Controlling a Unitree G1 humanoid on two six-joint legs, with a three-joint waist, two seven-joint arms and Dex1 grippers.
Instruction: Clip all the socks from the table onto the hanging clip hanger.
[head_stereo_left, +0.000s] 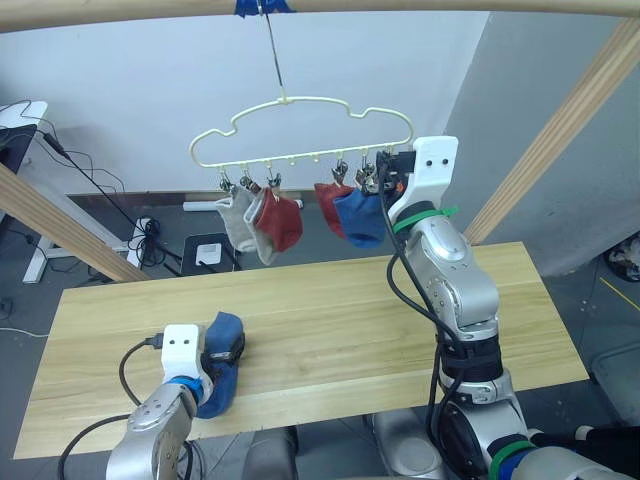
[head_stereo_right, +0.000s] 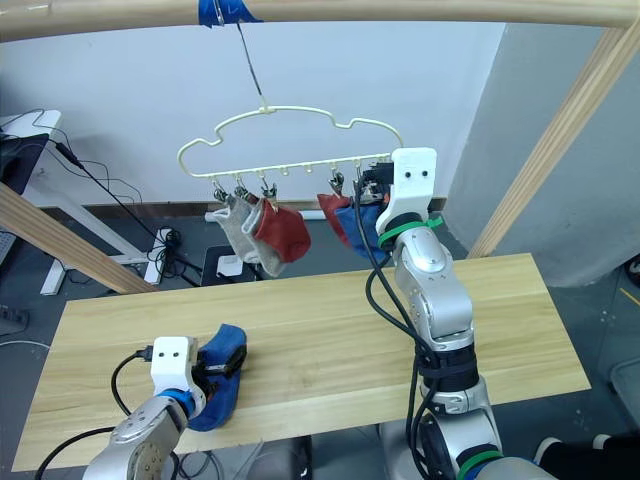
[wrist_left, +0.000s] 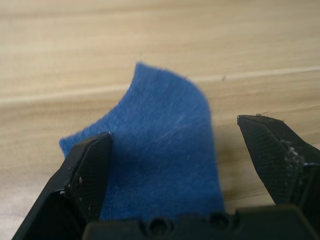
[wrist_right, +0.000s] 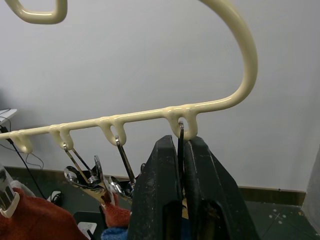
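One blue sock lies near the front left of the wooden table. My left gripper is open, a finger on each side of the blue sock. The pale yellow clip hanger hangs by its hook from the rail. Grey socks and a rust red sock hang from its left clips; another red sock and a blue sock hang toward its right. My right gripper is raised at the hanger's right end, shut on the end metal clip.
A round wooden rail crosses overhead, with slanted wooden posts at the left and right. A grey desk stands far left, and cables and a power strip lie on the floor behind the table.
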